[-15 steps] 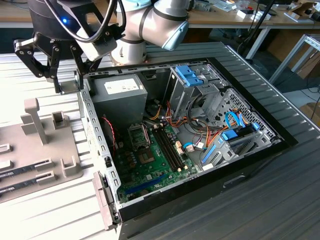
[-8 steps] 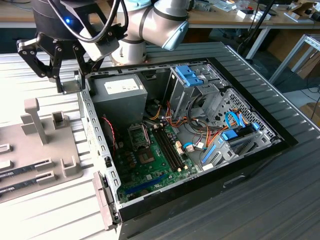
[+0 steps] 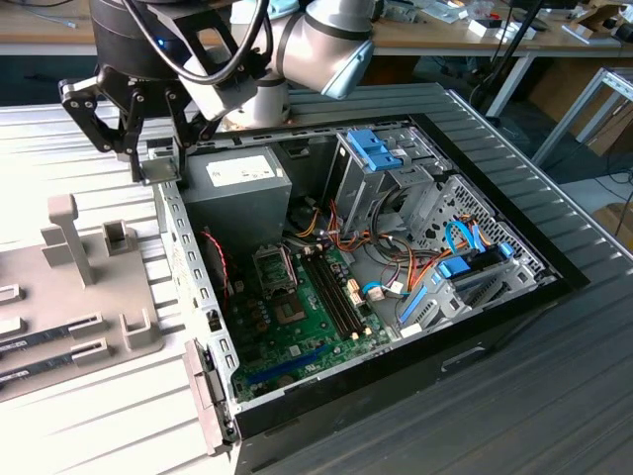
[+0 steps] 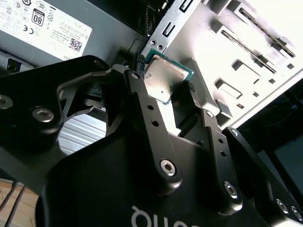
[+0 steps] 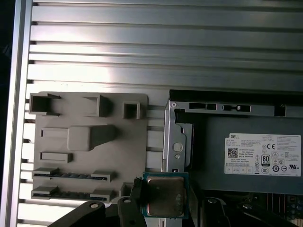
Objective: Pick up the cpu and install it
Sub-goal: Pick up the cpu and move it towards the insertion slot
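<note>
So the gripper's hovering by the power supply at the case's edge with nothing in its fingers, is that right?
Not empty: the second wrist view shows the gripper shut on the cpu. It does hover by the power supply at the edge of the case.

Ribbed metal table [image 3: 104, 427], wooden workbench [image 3: 425, 42] behind

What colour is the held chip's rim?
The flat square cpu has a green rim; clearest in the first wrist view.
</note>
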Tool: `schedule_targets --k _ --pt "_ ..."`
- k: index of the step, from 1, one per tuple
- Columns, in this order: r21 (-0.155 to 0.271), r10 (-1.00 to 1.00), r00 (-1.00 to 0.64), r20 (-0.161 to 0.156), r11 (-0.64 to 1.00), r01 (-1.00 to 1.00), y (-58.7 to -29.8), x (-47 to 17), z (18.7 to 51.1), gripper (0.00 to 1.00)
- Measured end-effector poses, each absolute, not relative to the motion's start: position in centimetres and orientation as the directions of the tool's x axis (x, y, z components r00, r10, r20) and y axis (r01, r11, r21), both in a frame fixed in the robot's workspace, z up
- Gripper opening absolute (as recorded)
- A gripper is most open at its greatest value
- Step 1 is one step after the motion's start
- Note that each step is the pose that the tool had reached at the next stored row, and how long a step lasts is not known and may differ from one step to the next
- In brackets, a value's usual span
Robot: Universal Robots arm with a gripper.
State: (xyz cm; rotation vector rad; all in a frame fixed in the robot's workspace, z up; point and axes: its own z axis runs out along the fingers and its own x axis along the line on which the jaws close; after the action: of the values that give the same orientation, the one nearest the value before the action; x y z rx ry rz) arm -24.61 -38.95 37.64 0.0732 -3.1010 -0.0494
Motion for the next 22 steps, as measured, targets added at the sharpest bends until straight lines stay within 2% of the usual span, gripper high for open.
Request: schedule_targets --k 22 --pt "0.033 -0.048 -0.998 0.039 0.998 -0.047 -39.0 -22.7 37.5 0.47"
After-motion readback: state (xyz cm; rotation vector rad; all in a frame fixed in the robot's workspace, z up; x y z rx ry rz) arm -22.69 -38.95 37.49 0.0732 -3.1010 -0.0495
